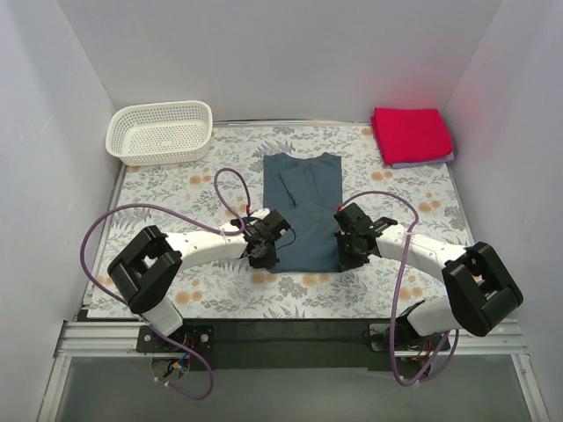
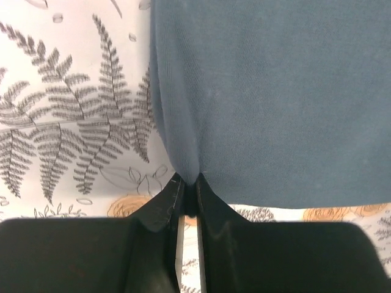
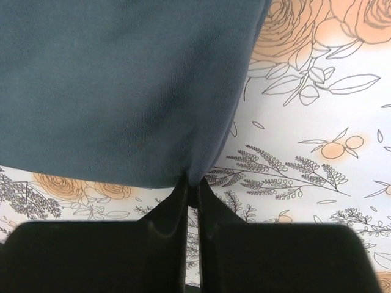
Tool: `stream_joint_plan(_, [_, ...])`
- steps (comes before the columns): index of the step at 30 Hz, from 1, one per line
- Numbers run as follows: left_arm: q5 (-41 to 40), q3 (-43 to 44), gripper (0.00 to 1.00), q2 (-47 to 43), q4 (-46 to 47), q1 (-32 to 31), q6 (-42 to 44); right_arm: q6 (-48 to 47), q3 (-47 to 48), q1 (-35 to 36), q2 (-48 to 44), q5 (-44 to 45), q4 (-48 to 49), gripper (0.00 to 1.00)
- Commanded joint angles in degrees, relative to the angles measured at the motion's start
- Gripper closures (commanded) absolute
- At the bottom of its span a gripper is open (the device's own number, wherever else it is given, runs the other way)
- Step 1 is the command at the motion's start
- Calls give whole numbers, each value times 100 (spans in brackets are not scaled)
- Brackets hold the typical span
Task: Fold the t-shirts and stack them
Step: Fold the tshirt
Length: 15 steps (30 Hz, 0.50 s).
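Note:
A slate blue-grey t-shirt (image 1: 303,211) lies folded into a long strip in the middle of the table. My left gripper (image 1: 261,252) is shut on its near left corner (image 2: 186,165). My right gripper (image 1: 347,255) is shut on its near right corner (image 3: 198,168). Both corners are pinched between the black fingers just above the tablecloth. A folded red t-shirt (image 1: 410,134) lies on a folded pale lavender one (image 1: 422,161) at the far right corner.
A white plastic lattice basket (image 1: 161,131) stands at the far left corner. The table has a floral cloth (image 1: 176,193) and white walls on three sides. Purple cables loop beside both arms.

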Motion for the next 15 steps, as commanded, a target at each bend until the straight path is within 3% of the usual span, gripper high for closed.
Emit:
stream_joint_plan(1, [563,-565,100,19,-1056,-120,-3,-261,-234,73,-103,-93,-769,99])
stream_joint_plan(12, [2435,-1155,100,-2240,-2119,-806,-346,-656,46,548,-1333,-1648,-3045,99])
stream_joint_plan(15, [2647,-1041,100,-2644,-2382,-806,-530,-674,476,583,-1422,-1641,-3537,99])
